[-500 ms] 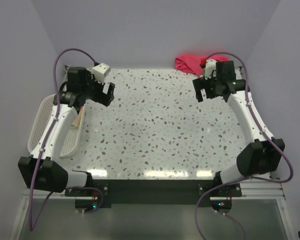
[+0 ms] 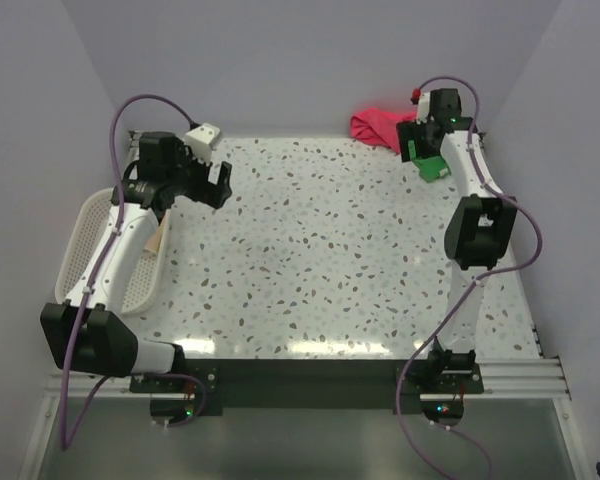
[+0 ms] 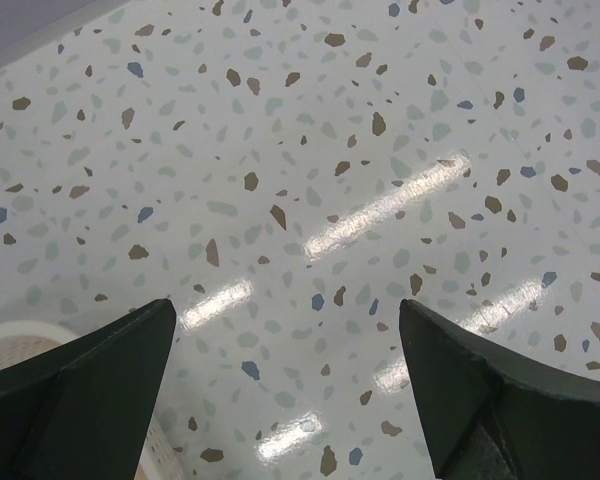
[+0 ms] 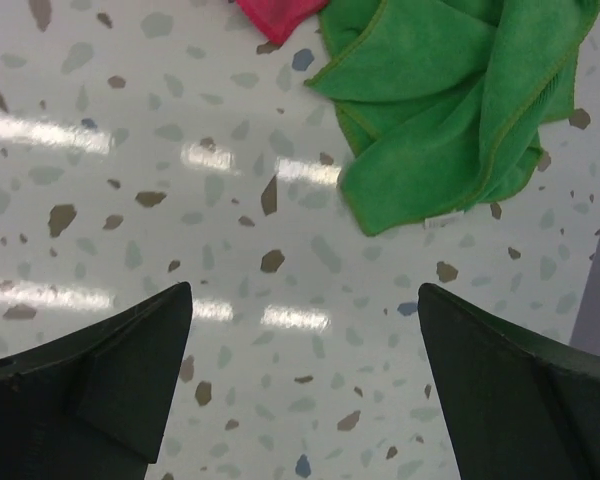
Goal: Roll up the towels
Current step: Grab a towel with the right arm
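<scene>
Compared with half a second earlier, the right arm has stretched out toward the far right corner of the tabletop (image 2: 310, 250). Its elbow, which was low near the right edge, is now lifted and folded inward. The right gripper (image 4: 305, 292) is now above the green towel (image 4: 450, 110), with its jaws wide apart and nothing between them. In the wrist view the towel lies crumpled just beyond the fingertips, on the right side. A corner of the pink-red towel (image 4: 280, 12) touches it at the far edge of that view.

From the top camera, the pink-red towel (image 2: 375, 125) is bunched against the far edge, and the green towel (image 2: 435, 167) is just beside it under the right gripper (image 2: 427, 150).

The left gripper (image 2: 218, 185) has hardly moved. It is also fully open and empty, above bare tabletop near the far left corner, beside the white basket (image 2: 80, 245). A pale peach piece (image 2: 157, 238) shows at the basket's inner rim, perhaps the third towel, but this is not sure.

No towel is rolled yet. The move probably means the right arm is about to pick up the green towel, which must first be spread flat.
</scene>
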